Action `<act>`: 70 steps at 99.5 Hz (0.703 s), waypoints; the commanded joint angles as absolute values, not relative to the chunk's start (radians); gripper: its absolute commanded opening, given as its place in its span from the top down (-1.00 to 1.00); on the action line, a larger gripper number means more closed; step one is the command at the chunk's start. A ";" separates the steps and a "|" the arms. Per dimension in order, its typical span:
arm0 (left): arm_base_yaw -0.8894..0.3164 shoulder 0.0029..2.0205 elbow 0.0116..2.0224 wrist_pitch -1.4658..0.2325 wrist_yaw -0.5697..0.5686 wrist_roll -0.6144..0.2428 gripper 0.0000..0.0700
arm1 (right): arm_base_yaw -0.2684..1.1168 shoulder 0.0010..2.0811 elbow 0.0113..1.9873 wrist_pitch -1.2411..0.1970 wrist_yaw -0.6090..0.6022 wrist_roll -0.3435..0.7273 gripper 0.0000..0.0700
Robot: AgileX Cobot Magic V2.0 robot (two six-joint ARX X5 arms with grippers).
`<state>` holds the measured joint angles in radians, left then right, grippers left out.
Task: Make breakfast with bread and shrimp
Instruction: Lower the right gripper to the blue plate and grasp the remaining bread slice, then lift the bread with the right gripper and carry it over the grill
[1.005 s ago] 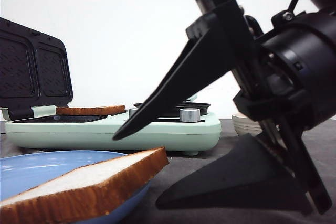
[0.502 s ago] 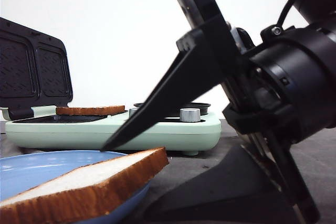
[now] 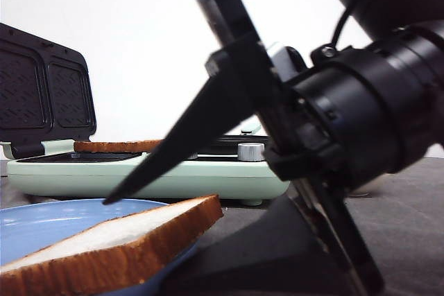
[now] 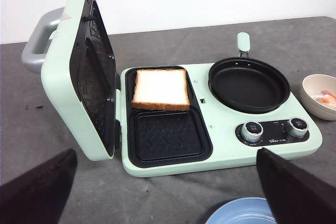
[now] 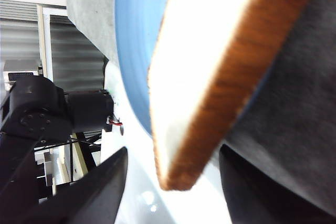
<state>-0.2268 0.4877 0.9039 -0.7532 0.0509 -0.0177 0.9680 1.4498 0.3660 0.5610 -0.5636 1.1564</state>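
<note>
On the blue plate (image 3: pixel 41 223) nearest the camera lies one bread slice (image 3: pixel 118 244), the right gripper (image 3: pixel 149 240) spread wide around its crust corner. Across the grey surface (image 4: pixel 63 103), a second slice (image 4: pixel 160 88) sits in the open sandwich maker (image 4: pixel 173 129); the left gripper (image 4: pixel 163 192) hangs spread apart above. Shrimp (image 4: pixel 328 97) rest in a beige bowl (image 4: pixel 315 98)

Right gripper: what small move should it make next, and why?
Probably ease the open right gripper further toward the white bread slice on the blue plate and close on its crust edge. One slice already lies in the mint-green sandwich maker; the neighbouring tray is empty.
</note>
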 commanded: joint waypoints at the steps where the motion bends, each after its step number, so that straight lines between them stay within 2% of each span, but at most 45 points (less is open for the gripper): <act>1: -0.227 0.488 0.911 -0.745 0.048 -0.020 -0.80 | 0.979 1.477 0.382 0.573 -0.568 1.148 0.06; 5: -0.227 0.488 0.911 -0.745 0.048 -0.020 -0.80 | 0.979 1.479 0.384 0.574 -0.569 1.148 0.15; 21: -0.227 0.488 0.911 -0.745 0.048 -0.020 -0.80 | 0.979 1.479 0.384 0.577 -0.569 1.145 0.91; 25: -0.227 0.488 0.911 -0.745 0.048 -0.020 -0.80 | 0.979 1.479 0.384 0.577 -0.569 1.144 0.99; 70: -0.227 0.488 0.911 -0.739 0.048 -0.019 -0.80 | 0.972 1.474 0.392 0.715 -0.579 1.153 0.99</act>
